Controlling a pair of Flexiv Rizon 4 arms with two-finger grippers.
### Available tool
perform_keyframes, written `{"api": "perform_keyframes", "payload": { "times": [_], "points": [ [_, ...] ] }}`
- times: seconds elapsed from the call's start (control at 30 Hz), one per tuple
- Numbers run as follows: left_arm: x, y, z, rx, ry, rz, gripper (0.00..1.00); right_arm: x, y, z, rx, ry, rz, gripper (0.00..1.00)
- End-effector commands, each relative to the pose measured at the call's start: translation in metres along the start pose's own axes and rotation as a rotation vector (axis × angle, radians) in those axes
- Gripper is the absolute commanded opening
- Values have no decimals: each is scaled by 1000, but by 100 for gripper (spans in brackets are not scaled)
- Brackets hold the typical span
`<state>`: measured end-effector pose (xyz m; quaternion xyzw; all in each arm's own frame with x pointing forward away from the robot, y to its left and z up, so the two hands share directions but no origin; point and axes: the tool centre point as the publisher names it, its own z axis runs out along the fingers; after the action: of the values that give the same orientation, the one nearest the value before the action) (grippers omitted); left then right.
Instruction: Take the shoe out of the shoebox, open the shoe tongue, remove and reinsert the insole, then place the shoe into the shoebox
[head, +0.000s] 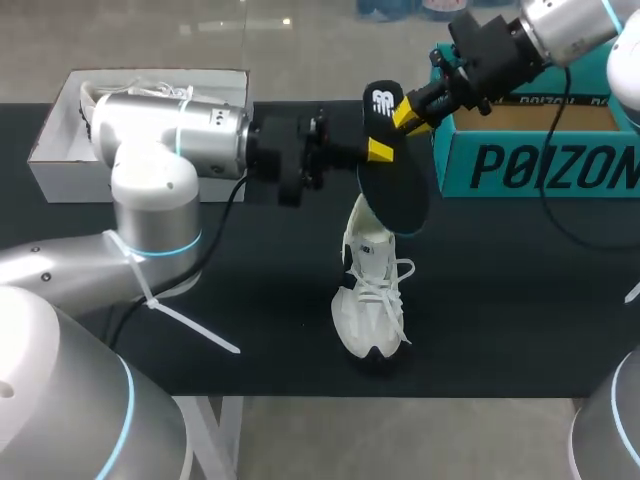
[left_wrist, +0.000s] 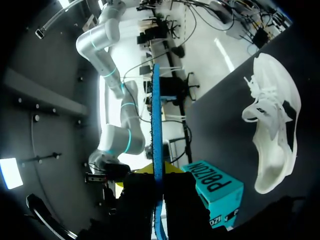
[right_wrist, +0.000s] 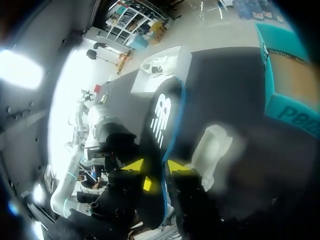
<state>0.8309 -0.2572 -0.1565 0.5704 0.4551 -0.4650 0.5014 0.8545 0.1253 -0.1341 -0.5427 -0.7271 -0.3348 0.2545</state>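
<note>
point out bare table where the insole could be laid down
Bare table right of the white shoe, before the teal shoebox; another patch left of the shoe. Crowded above the shoe, where both jaws hold the insole.

Even overhead light fills the head view: the black surface (head: 500, 300) stays matte, the white shoe (head: 372, 300) casts hardly a shadow. In both wrist views white glare burns beyond the surface; left pincer (left_wrist: 159, 192) and right pincer (right_wrist: 155, 167) sit shadowed, the insole (left_wrist: 157, 125) edge lit.
</note>
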Motion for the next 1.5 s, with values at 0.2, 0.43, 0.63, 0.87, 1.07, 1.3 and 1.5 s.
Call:
{"api": "perform_keyframes", "payload": {
  "times": [0.2, 0.43, 0.63, 0.87, 1.07, 1.3, 1.5],
  "points": [
    [3, -7, -9, -9, -1, 0, 0, 8, -38, -57, -73, -120, -96, 100],
    [7, -7, -14, 1, 0, -6, 0, 24, -64, -99, -52, -221, -230, 100],
    [7, -6, -13, 15, -2, -10, 0, 45, -80, -121, -55, -312, -350, 100],
    [13, -6, -10, 24, 9, -22, 0, 69, -91, -138, -23, -446, -424, 100],
    [14, -7, -7, 28, 13, -27, 0, 82, -90, -132, 5, -504, -462, 100],
    [13, -9, -5, 28, 21, -24, 0, 90, -90, -129, 3, -556, -483, 100],
    [13, -9, -5, -13, 49, -58, 0, 90, -90, -129, 3, -556, -483, 100]
  ]
}}
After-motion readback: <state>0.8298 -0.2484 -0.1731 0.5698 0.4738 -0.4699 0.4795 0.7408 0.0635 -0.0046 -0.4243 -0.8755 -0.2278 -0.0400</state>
